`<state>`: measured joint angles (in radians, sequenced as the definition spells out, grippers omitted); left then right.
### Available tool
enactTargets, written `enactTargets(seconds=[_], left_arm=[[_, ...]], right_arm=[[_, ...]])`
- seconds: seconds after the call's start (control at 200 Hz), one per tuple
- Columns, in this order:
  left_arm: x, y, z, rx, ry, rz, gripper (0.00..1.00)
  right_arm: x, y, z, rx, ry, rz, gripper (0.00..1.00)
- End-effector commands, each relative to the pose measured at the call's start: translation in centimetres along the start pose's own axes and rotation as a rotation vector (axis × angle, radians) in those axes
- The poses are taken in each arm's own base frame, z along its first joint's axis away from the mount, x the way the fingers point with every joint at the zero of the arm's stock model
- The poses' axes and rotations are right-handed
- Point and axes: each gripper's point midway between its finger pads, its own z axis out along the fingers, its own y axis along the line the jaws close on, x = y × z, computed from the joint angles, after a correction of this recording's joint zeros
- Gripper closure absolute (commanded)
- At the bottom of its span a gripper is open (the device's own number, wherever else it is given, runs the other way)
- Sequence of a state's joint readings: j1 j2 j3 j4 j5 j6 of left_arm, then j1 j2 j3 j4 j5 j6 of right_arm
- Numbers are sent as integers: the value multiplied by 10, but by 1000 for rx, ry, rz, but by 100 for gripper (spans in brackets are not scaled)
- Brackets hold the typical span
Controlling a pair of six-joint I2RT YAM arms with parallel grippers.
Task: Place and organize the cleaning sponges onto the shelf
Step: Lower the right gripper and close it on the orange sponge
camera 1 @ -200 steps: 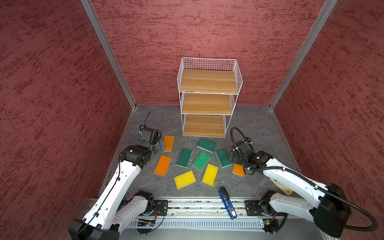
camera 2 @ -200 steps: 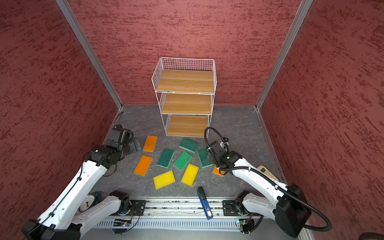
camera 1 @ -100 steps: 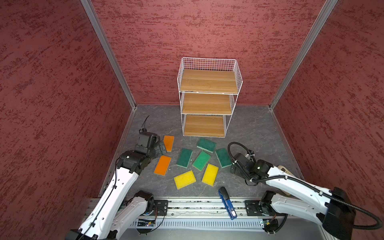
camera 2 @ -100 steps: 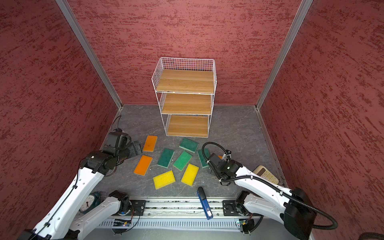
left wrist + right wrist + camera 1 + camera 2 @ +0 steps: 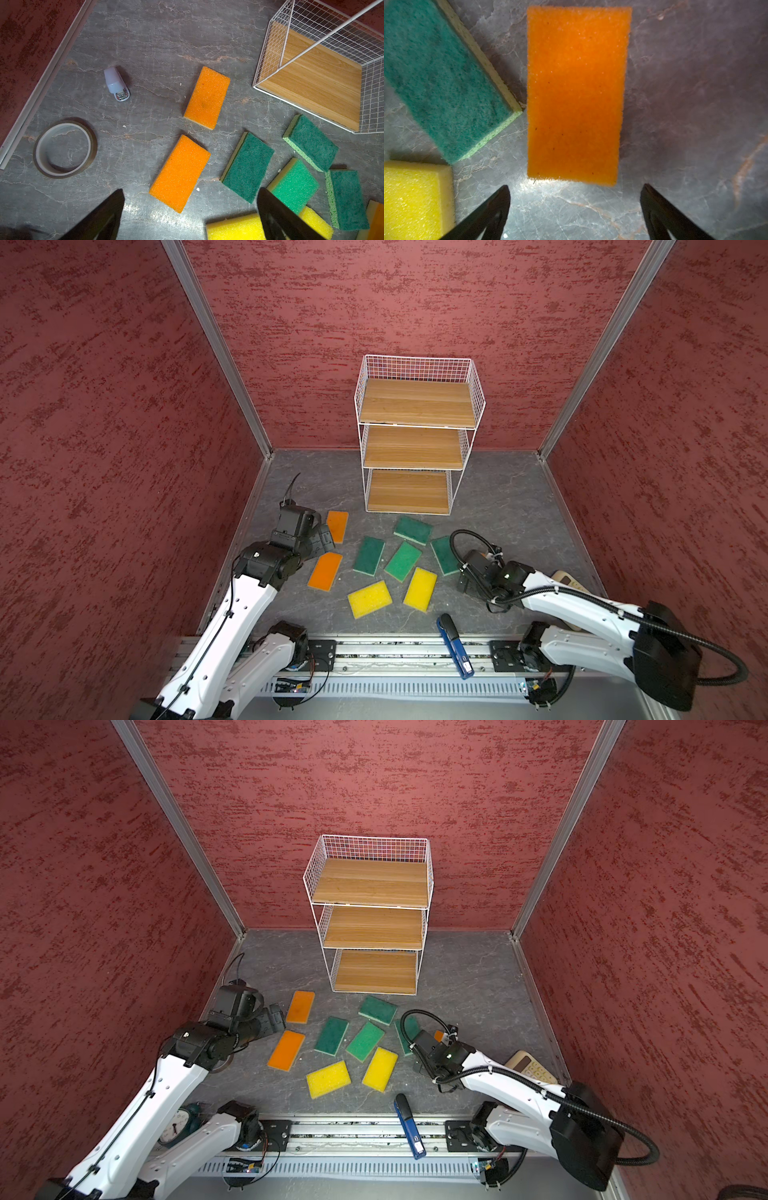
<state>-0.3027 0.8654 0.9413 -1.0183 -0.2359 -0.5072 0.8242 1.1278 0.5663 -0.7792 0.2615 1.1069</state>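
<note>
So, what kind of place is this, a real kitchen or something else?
Most likely a robot test cell, not a kitchen: red textured panels joined by metal corner posts enclose a tabletop, and the left arm and right arm stand on a metal rail at its front.

You've got four green sponges, three orange sponges and two yellow sponges, all in front of the one shelf, which has three boards.

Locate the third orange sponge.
The third orange sponge lies on the floor ahead of the right end effector, beside a dark green sponge; that arm mostly hides it in both top views.
</note>
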Motion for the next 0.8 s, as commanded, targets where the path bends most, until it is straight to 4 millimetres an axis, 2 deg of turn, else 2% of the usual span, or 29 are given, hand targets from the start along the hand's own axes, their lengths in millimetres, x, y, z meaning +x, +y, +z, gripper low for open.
enactTargets(seconds=[0.0,0.581,0.792], left_arm=[[6,1,3,-4,19,-3,0],[3,-9,14,7,43,0,0],[2,-12,17,6,46,9,0]], right_arm=[[-2,6,3,-9,-13,-20,1],[-9,4,20,32,-34,-56,1],[-13,-7,24,70,-30,-17,1]])
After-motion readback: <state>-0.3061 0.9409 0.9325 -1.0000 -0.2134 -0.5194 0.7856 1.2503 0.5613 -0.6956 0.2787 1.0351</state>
